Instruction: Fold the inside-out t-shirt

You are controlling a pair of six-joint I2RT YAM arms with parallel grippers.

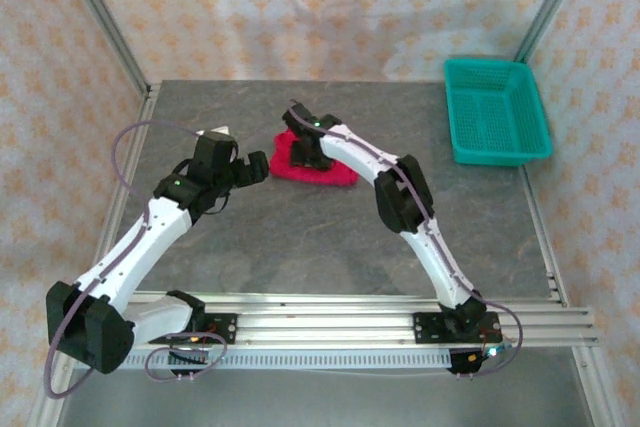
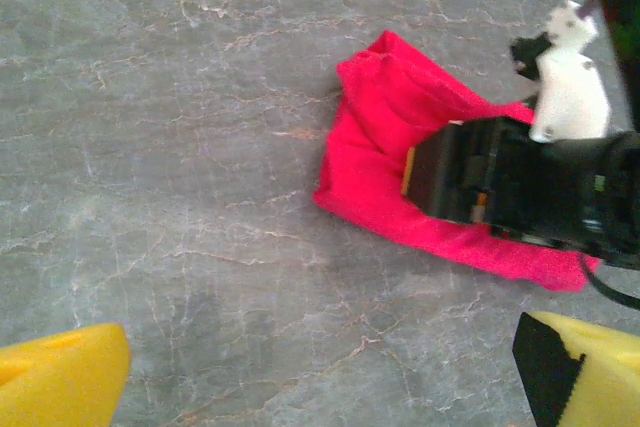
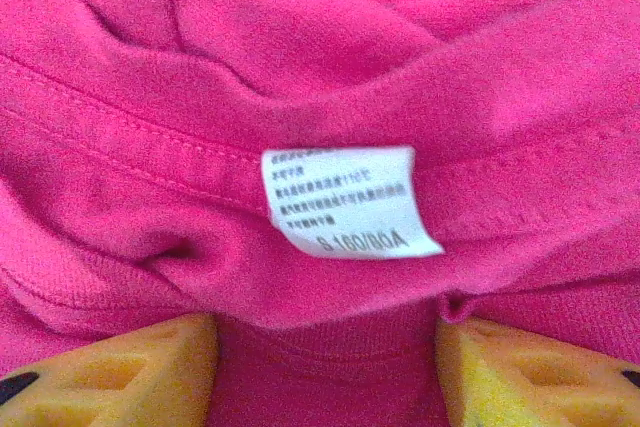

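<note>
Yellow fingertips [image 3: 110,372] are crowding the bottom of the right wrist view. They are the right gripper [image 3: 325,387]'s, and they are standing apart, released, with nothing pinched between them. Red cloth is spreading out behind them: the t-shirt [image 3: 300,47], its stitched neck seam showing and its white tag [image 3: 345,202] lying just above the gap between the fingers.

From overhead, that right gripper is pointing down onto the left part of the shirt and touching the fabric. The shirt is lying as a compact, bunched bundle on the grey table [image 1: 300,247], around the middle and toward the far side.

Over to the left gripper [image 1: 254,167] — it is hovering just beside the shirt's left edge, jaws spread wide and holding nothing. Its own camera is looking across bare tabletop at the red bundle, with the other arm's black wrist sitting on top.

Far right, a teal basket [image 1: 495,154] is sitting well apart from the shirt, by the table's far corner.
</note>
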